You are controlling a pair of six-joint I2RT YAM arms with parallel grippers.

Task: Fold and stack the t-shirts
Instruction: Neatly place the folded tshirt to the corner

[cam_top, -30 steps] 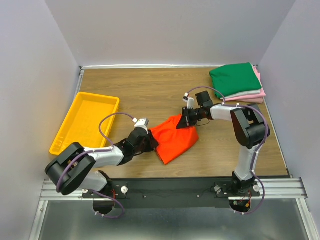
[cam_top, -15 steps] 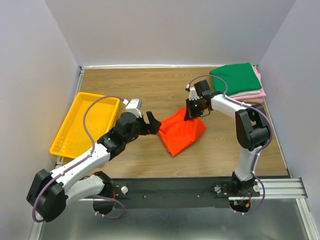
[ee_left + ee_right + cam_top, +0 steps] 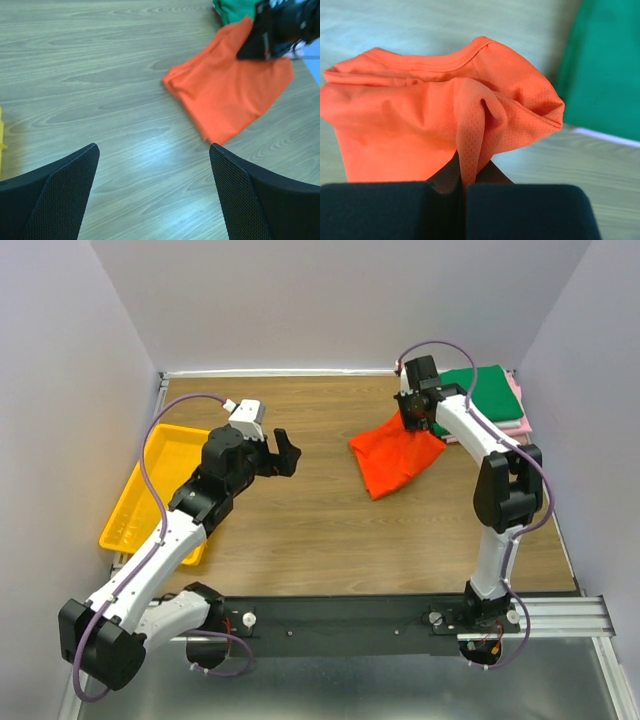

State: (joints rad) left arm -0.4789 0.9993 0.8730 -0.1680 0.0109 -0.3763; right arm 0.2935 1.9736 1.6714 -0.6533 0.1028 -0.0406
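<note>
**Orange shirt in transit to stack: placement pending**

Right gripper (image 3: 413, 413): jaws clamped on a bunched fold of the orange t-shirt (image 3: 396, 454). The right wrist view confirms it, with cloth pinched tight between the fingers at the gripper (image 3: 464, 183).

The shirt is folded into a rough rectangle and trails from the grip toward 7 o'clock. Whether its low end rests on the table (image 3: 300, 530) or hangs just above cannot be told. It sits at roughly 1 o'clock from the table's centre.

The stack is in the 2 o'clock corner, green t-shirt (image 3: 487, 388) on top and a pink t-shirt (image 3: 518, 403) showing beneath, just beside the orange one.

Left gripper (image 3: 281, 452): fingers spread wide, holding nothing, well apart from the shirt. A yellow tray (image 3: 176, 436) lies at 9 o'clock.

Assessment: folding appears done and the stacking step is in hand. The next move calls for lifting the cloth clear of the stack's edge, carrying it toward 2 o'clock and laying it square on the green before release. Risk: the single-corner grip may let the fold open.
</note>
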